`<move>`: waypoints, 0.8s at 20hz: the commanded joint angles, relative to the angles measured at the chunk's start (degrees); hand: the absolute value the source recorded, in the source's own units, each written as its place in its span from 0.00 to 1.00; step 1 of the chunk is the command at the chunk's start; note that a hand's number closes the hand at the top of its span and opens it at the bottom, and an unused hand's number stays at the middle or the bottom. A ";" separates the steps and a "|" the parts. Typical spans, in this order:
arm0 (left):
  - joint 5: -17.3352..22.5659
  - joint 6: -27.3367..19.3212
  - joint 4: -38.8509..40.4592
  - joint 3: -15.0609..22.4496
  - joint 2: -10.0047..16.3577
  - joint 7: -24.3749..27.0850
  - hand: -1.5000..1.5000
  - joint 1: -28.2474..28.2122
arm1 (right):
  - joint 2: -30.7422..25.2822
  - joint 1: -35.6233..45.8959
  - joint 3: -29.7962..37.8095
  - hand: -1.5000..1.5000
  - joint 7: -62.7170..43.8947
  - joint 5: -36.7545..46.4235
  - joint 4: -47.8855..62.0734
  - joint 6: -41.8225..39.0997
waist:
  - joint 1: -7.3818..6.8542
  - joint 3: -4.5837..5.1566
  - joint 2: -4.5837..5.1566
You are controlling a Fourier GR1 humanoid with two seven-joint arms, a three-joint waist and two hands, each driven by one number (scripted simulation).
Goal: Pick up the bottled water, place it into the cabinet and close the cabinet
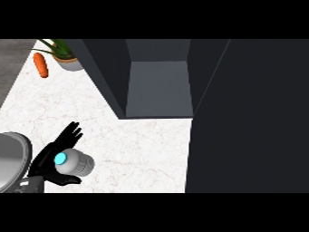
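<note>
Bottled water (75,163) beside my left hand (47,158)
Fingers (68,134) straight and spread apart, my palm turned toward it.

The left robot hand (48,158), fingers straight, against the bottled water (76,163) before the open cabinet (158,86)

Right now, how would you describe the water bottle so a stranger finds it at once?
Start at the open dark cabinet, then come to the near left part of the white counter. There the bottle stands next to the black left hand. Unlike the orange carrot and the potted plant far behind, it is pale grey with a bright blue cap.
</note>
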State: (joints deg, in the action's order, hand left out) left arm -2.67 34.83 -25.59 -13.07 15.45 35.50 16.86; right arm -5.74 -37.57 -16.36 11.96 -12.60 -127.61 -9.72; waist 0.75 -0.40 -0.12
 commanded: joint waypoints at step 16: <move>0.61 9.86 0.39 5.83 -5.34 1.57 1.00 -0.17 | 1.32 3.26 -0.56 0.00 1.44 0.53 5.68 0.48 | -0.23 0.43 0.17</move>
State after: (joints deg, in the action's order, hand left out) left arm -0.96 37.94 -25.81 -10.36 14.50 34.90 17.05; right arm -4.76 -35.73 -17.84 12.13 -11.61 -124.52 -8.97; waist 0.45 -0.96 -0.42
